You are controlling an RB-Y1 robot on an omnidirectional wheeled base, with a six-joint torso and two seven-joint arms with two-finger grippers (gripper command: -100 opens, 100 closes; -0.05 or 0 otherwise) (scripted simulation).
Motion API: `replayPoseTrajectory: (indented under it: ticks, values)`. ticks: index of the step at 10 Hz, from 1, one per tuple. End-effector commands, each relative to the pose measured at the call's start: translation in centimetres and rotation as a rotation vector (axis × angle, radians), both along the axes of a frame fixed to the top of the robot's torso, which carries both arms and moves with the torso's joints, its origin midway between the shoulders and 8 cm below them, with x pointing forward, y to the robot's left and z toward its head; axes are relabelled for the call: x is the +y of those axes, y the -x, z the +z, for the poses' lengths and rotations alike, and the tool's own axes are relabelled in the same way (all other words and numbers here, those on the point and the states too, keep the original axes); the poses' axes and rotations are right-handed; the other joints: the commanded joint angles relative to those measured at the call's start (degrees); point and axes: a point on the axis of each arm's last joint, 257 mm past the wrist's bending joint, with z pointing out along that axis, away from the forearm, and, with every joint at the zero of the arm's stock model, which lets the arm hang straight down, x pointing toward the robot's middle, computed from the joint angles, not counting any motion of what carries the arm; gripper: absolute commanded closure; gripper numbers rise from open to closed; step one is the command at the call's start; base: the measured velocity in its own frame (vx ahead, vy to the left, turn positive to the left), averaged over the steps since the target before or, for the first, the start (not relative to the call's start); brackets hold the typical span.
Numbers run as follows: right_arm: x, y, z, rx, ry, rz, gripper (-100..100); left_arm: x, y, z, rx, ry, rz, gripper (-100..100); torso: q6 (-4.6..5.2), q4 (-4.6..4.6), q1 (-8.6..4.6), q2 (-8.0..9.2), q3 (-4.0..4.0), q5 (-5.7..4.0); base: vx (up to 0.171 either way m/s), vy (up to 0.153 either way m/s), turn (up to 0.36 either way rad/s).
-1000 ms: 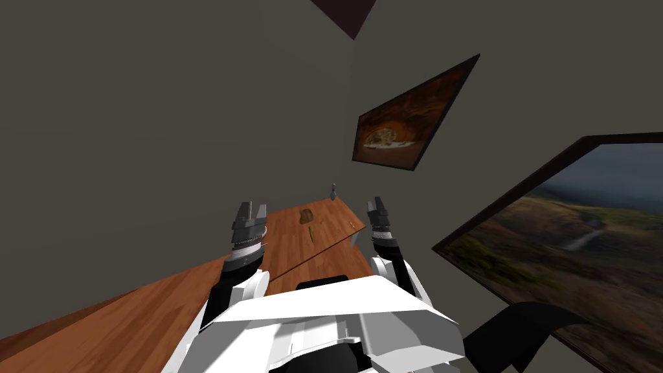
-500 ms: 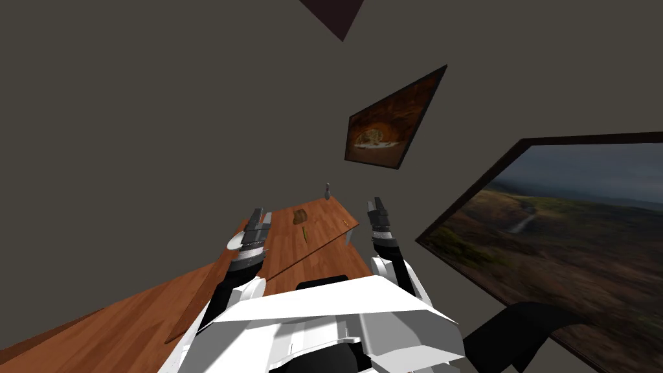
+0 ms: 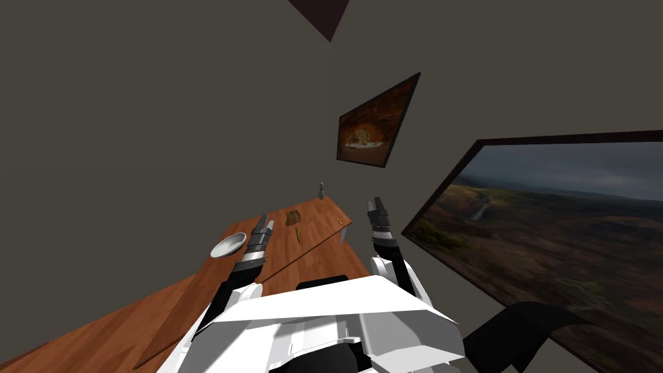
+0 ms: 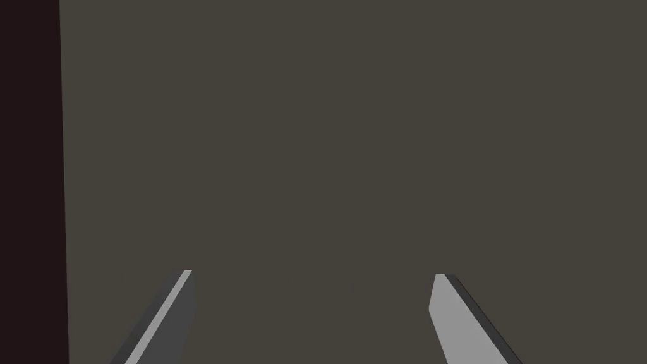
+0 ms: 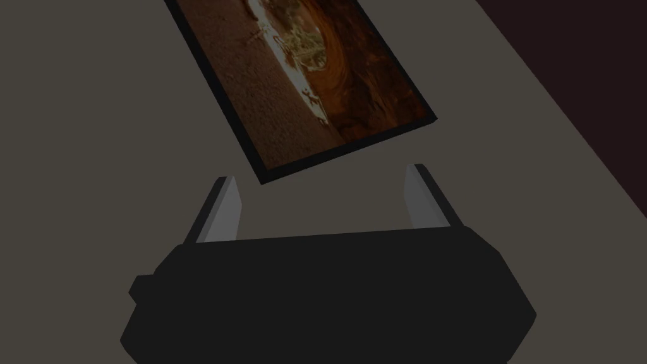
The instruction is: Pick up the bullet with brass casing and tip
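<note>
A long wooden table (image 3: 324, 226) runs ahead of me in the head view. Near its right edge lies a tiny pale speck (image 3: 341, 222), too small to tell whether it is the bullet. My left gripper (image 3: 264, 223) hangs over the table's left part, beside a bowl; its wrist view shows the left gripper (image 4: 313, 273) open, nothing between the fingers. My right gripper (image 3: 375, 206) is raised just off the table's right edge, and the right gripper (image 5: 322, 174) is open and empty as well.
On the table are a pale bowl (image 3: 228, 246) at the left edge, a brown lump (image 3: 294, 217), a thin green stick (image 3: 297, 234) and a small grey figurine (image 3: 320, 190) at the far end. A large framed landscape (image 3: 550, 239) hangs on the wall close at my right.
I have turned, so the table and pictures slid left in the head view and the bowl came into sight. My left hand has rolled and shifted slightly right; the right arm held still.
</note>
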Motion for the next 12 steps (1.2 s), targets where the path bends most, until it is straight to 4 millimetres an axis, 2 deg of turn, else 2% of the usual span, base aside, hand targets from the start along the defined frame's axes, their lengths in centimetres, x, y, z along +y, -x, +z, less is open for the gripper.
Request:
replayPoseTrajectory:
  ticks: [1,2,3,4,5,6,7,8,9,10,11,12]
  values:
    - [0.0,0.0,0.0,0.0,0.0,0.0,0,1.0,-0.3,-2.9,0.075,-0.004,0.004,-100,0.0,0.0,0.0,0.0,0.0,0.0,-0.012,-0.061,-0.187]
    - [0.0,0.0,0.0,0.0,0.0,0.0,0,1.6,-0.5,-5.5,0.145,-0.022,0.007,-100,0.02,-0.01,0.0,0.01,0.0,0.01,-0.014,-0.092,-0.325]
    - [0.0,0.0,0.0,0.0,0.0,0.0,0,2.2,-0.4,-6.8,0.17,0.0,0.017,-100,0.04,0.0,-0.09,0.01,0.0,-0.01,-0.011,-0.062,-0.071]
    - [0.0,0.0,0.0,0.0,0.0,0.0,0,3.0,-0.4,-9.9,0.251,-0.017,0.024,-100,-0.03,0.0,-0.02,0.02,0.01,-0.01,-0.008,-0.063,-0.183]
    - [0.0,0.0,0.0,0.0,0.0,0.0,0,3.2,-0.4,-9.9,0.252,-0.001,0.027,-100,0.02,0.0,-0.02,0.01,0.0,0.0,-0.008,-0.041,-0.091]
    - [0.0,0.0,0.0,0.0,0.0,0.0,0,4.0,-0.3,-12.5,0.323,-0.016,0.032,-100,-0.02,0.0,0.06,0.02,0.01,0.01,0.002,-0.052,-0.189]
    - [0.0,0.0,0.0,0.0,0.0,0.0,0,4.3,-0.2,-13.1,0.335,-0.003,0.038,-100,0.02,0.0,0.04,-0.01,-0.01,0.01,0.003,-0.044,-0.114]
    - [0.0,0.0,0.0,0.0,0.0,0.0,0,5.2,0.1,-15.7,0.408,-0.019,0.044,-100,-0.02,0.0,0.06,-0.02,-0.01,0.01,0.001,-0.05,-0.201]
    - [0.0,0.0,0.0,0.0,0.0,0.0,0,5.5,0.3,-16.3,0.42,-0.004,0.051,-100,0.01,0.0,0.04,-0.01,-0.01,0.01,-0.001,-0.04,-0.123]
    - [0.0,0.0,0.0,0.0,0.0,0.0,0,6.3,0.7,-18.6,0.487,-0.02,0.055,-100,-0.02,0.0,0.08,0.0,0.0,0.01,0.002,-0.048,-0.268]
    - [0.0,0.0,0.0,0.0,0.0,0.0,0,6.8,1.0,-19.5,0.506,-0.006,0.065,-100,0.02,0.0,0.06,-0.01,-0.01,0.01,0.004,-0.03,-0.11]
    - [0.0,0.0,0.0,0.0,0.0,0.0,0,7.4,1.3,-21.2,0.563,-0.019,0.065,-100,-0.04,0.0,0.11,-0.01,0.0,0.02,0.006,-0.036,-0.224]
